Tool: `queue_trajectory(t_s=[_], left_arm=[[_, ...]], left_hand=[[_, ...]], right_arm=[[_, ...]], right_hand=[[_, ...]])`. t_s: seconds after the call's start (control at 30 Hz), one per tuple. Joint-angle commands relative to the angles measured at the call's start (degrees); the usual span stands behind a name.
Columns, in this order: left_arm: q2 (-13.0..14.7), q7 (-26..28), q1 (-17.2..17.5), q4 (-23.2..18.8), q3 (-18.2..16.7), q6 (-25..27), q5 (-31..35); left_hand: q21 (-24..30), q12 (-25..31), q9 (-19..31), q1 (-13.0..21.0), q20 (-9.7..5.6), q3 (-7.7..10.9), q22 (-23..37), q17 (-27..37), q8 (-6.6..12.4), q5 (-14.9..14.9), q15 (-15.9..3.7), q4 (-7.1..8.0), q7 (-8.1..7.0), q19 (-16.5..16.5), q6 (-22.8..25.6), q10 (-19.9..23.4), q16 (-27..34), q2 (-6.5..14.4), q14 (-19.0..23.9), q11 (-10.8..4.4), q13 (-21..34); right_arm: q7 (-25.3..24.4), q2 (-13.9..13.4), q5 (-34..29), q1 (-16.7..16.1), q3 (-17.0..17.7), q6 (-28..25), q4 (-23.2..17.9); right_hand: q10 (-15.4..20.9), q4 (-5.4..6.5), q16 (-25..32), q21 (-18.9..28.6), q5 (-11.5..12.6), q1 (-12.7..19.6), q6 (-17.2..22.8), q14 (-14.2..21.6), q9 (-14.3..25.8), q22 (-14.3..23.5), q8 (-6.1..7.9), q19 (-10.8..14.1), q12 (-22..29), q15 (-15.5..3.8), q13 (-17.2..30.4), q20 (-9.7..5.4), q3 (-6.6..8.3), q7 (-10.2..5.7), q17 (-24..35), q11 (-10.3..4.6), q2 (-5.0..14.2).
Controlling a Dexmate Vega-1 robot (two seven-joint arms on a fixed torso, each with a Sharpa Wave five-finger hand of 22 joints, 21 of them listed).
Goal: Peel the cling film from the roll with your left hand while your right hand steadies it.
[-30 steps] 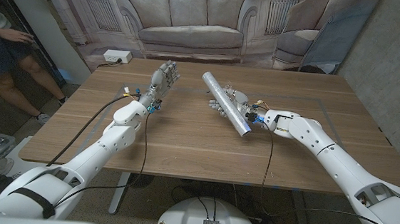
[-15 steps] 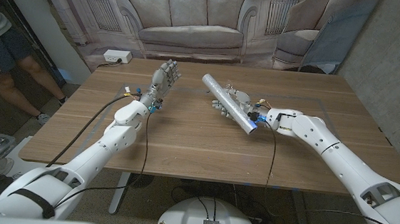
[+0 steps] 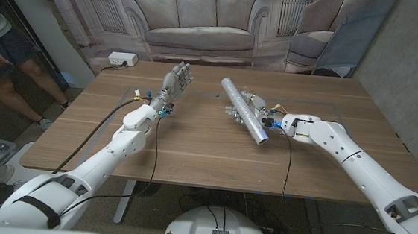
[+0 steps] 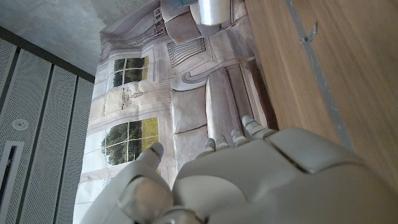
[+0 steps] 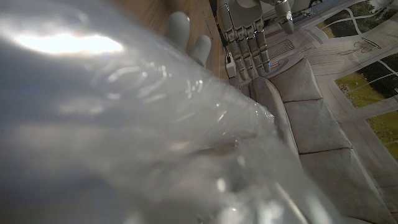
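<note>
The right hand [image 3: 249, 107] grips a shiny, wrinkled silver cling film roll [image 3: 245, 111] lying diagonally; the left hand [image 3: 176, 81] stands open-fingered, empty.

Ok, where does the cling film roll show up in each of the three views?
Head view: the roll lies slanted right of centre, gripped by the right hand.
Left wrist view: one end of the roll shows at the top edge.
Right wrist view: the roll is close up and blurred, across most of the picture.
Shared landmark: the sofa backdrop.
</note>
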Motion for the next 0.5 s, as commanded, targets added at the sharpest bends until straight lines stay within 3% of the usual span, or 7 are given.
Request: queue_trajectory(t_s=[0.03, 0.2, 0.3, 0.37, 0.4, 0.43, 0.5], left_arm=[[0.51, 0.48, 0.88, -1.1, -0.31, -0.28, -0.03], [0.7, 0.48, 1.15, -1.34, -0.5, -0.12, -0.34], [0.93, 0.55, 1.19, -1.56, -0.45, 0.28, -0.32], [0.87, 0.65, 1.27, -1.75, -0.44, 0.49, -0.44], [0.83, 0.23, 1.08, -1.56, -0.34, 0.37, -0.44], [0.83, 0.74, 1.16, -1.9, -0.27, 0.51, -0.2], [0.33, -0.54, 0.63, -1.12, -0.05, 0.12, -0.55]], left_hand=[[-0.02, -0.12, 0.21, 0.26, 0.46, 0.15, -0.03, 0.02, 0.13, -0.07, 0.43, -0.21, -0.29, -0.17, -7.99, -6.46, 0.02, 3.77, -7.08, 0.12, 0.2], [-0.1, -0.13, 0.21, 0.34, 0.48, 0.17, -0.03, 0.02, 0.13, -0.11, 0.46, -0.21, -0.26, -0.14, -7.96, -6.46, 0.02, 3.8, -7.07, 0.26, 0.2], [-0.16, -0.13, 0.2, 0.39, 0.5, 0.19, -0.03, 0.02, 0.08, -0.14, 0.46, -0.2, -0.29, -0.14, -8.05, -6.47, 0.01, 3.82, -7.1, 0.29, 0.2], [-0.2, -0.14, 0.2, 0.43, 0.44, 0.19, -0.03, 0.02, 0.08, -0.17, 0.37, -0.2, -0.42, -0.1, -8.03, -6.5, 0.02, 3.82, -7.08, 0.12, 0.2], [-0.22, -0.14, 0.2, 0.45, 0.45, 0.19, -0.03, 0.02, 0.08, -0.18, 0.36, -0.2, -0.41, -0.08, -8.01, -6.5, 0.02, 3.81, -7.07, 0.11, 0.2], [-0.25, -0.14, 0.2, 0.46, 0.51, 0.19, -0.03, 0.03, 0.09, -0.19, 0.41, -0.2, -0.37, -0.1, -8.0, -6.49, 0.02, 3.8, -7.09, 0.21, 0.2], [-0.3, -0.12, 0.2, 0.49, 0.83, 0.17, -0.03, 0.02, 0.11, -0.22, 0.35, -0.22, -0.43, -0.1, -7.94, -6.44, 0.04, 3.75, -7.02, 0.19, 0.2]], right_arm=[[-1.37, -0.18, 0.91, -0.83, 0.18, 0.6, -1.03], [-1.76, -0.45, 0.78, -0.6, -0.02, 0.47, -1.33], [-2.14, -0.47, 0.81, -0.75, 0.04, 0.66, -1.5], [-1.99, -0.23, 1.25, -1.01, 0.29, 1.02, -1.23], [-2.0, -0.37, 1.11, -0.91, 0.15, 0.89, -1.28], [-2.7, -0.57, 0.76, -0.85, 0.02, 0.72, -1.69], [-3.87, -0.88, 0.52, -0.9, 0.02, 0.39, -2.45]], right_hand=[[0.08, 0.55, -0.25, 0.28, 0.21, -1.86, -0.35, -0.79, 0.24, 0.22, -0.44, 0.96, -0.35, 1.05, 0.15, 0.32, -0.88, 0.33, 0.19, 0.68, -0.6], [0.47, 0.01, -0.27, 0.29, 0.54, -1.56, 0.2, -1.32, 0.31, 0.57, -0.34, 0.1, -0.1, 0.83, 0.25, 0.62, -0.07, -0.18, 0.24, 0.03, 0.78], [-0.44, -1.48, -0.61, 0.0, 0.76, 0.22, 0.11, -3.14, 0.38, 1.17, -0.56, -2.53, -0.44, 1.05, 0.26, 1.74, 1.47, -0.51, 0.15, -0.24, 2.06], [-0.98, -1.96, -0.83, -0.24, 0.75, 0.61, -0.3, -4.67, 0.41, 1.46, -0.85, -4.24, -0.67, 2.26, 0.3, 2.6, 1.9, -0.55, 0.12, -0.09, 2.16], [-1.13, -3.52, -0.56, -0.4, 1.04, 2.78, -0.27, -5.46, 0.46, 1.93, -0.98, -6.42, -0.72, 2.29, 0.39, 3.11, 3.39, -0.78, 0.16, -0.2, 3.23], [-0.96, -4.19, -0.35, -0.36, 1.16, 3.73, -0.12, -5.49, 0.49, 2.16, -0.97, -7.1, -0.65, 2.21, 0.43, 3.15, 4.03, -1.13, 0.18, -0.63, 3.66], [-0.68, -5.44, 0.25, 0.34, 1.24, 5.24, 0.35, -4.87, 0.53, 2.75, -0.87, -6.95, -0.59, 0.91, 0.5, 2.15, 4.94, -1.92, 0.22, -1.46, 3.99]])
